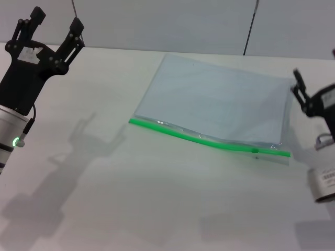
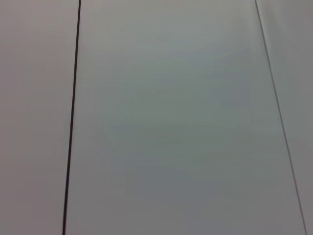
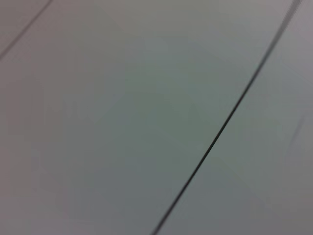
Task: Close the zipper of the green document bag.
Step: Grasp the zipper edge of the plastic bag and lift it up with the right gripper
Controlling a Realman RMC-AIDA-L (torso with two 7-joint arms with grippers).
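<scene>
The green document bag (image 1: 220,99) lies flat on the white table (image 1: 104,198), right of centre in the head view, a translucent pale blue pouch. Its zipper (image 1: 199,138) is a bright green strip along the near long edge, slightly wavy, with a small slider (image 1: 255,150) toward the right end. My left gripper (image 1: 56,20) is raised at the far left, open and empty, well away from the bag. My right gripper (image 1: 306,97) hovers just off the bag's right end, partly cut by the picture's edge. Neither wrist view shows the bag.
A grey wall (image 1: 172,23) with thin dark seams stands behind the table. The wrist views show only plain grey panels (image 2: 171,122) crossed by dark seam lines (image 3: 225,127).
</scene>
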